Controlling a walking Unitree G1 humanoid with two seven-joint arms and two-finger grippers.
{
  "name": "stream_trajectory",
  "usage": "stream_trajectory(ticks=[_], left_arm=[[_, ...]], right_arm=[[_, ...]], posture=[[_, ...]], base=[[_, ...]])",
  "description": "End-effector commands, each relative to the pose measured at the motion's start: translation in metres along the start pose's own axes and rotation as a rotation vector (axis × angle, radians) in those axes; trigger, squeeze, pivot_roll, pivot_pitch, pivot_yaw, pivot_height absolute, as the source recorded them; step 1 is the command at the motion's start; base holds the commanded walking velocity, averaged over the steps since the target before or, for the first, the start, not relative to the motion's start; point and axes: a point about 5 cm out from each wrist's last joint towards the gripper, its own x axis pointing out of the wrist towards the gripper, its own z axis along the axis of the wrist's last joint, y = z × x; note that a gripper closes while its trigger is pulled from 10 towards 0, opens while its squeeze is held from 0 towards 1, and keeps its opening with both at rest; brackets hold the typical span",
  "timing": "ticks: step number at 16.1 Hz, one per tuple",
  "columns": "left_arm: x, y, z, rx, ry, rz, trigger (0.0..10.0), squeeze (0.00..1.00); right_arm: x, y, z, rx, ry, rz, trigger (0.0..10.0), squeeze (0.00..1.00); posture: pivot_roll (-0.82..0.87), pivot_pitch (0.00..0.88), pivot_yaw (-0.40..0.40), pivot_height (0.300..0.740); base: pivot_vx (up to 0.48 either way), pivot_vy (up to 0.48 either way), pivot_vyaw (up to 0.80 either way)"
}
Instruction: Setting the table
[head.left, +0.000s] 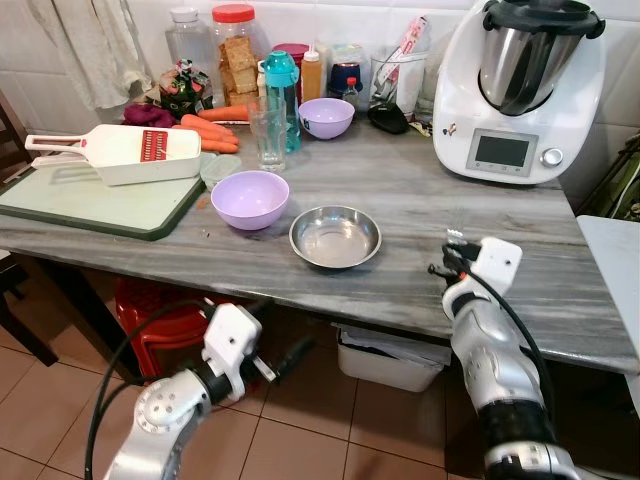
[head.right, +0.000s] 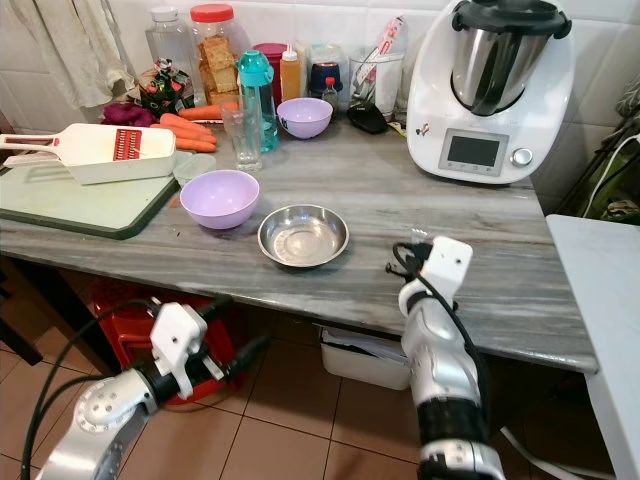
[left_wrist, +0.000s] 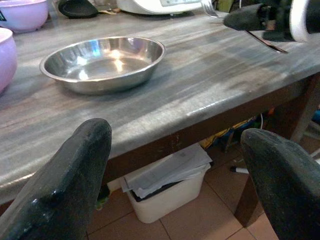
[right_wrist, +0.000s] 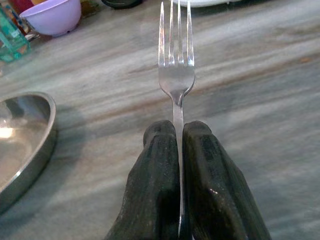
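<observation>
A steel bowl (head.left: 335, 237) sits in the middle of the grey stone table (head.left: 480, 210), with a purple bowl (head.left: 250, 198) just to its left and a second purple bowl (head.left: 326, 117) further back. My right gripper (right_wrist: 178, 130) is shut on the handle of a silver fork (right_wrist: 176, 75), whose tines point out over the tabletop. It hovers low over the table to the right of the steel bowl (right_wrist: 20, 145). My left gripper (left_wrist: 177, 137) is open and holds nothing. It is just in front of the table's front edge, facing the steel bowl (left_wrist: 102, 60).
A green cutting board (head.left: 90, 200) with a white slicer (head.left: 120, 152) lies at the left. Carrots (head.left: 210, 130), a glass (head.left: 267, 130), a teal bottle (head.left: 282, 95) and jars stand at the back. A white food processor (head.left: 520, 90) stands back right. A white bin (head.left: 390, 358) and a red stool (head.left: 160, 315) are under the table.
</observation>
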Motion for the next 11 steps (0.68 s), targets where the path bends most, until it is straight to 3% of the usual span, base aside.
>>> stream_trajectory(ticks=[1,11], left_arm=[[-0.001,0.001,0.003,0.023,0.002,-0.014,10.0,0.0],[0.003,0.0,0.006,0.032,-0.011,-0.023,10.0,0.0]], right_arm=[[0.003,0.004,0.0,0.024,0.014,-0.009,10.0,0.0],[0.02,0.019,-0.006,0.086,0.093,0.044,10.0,0.0]], posture=[[0.07,0.0,0.022,0.74],[0.08,0.0,0.02,0.74]], base=[[0.0,0.0,0.0],[0.0,0.0,0.0]])
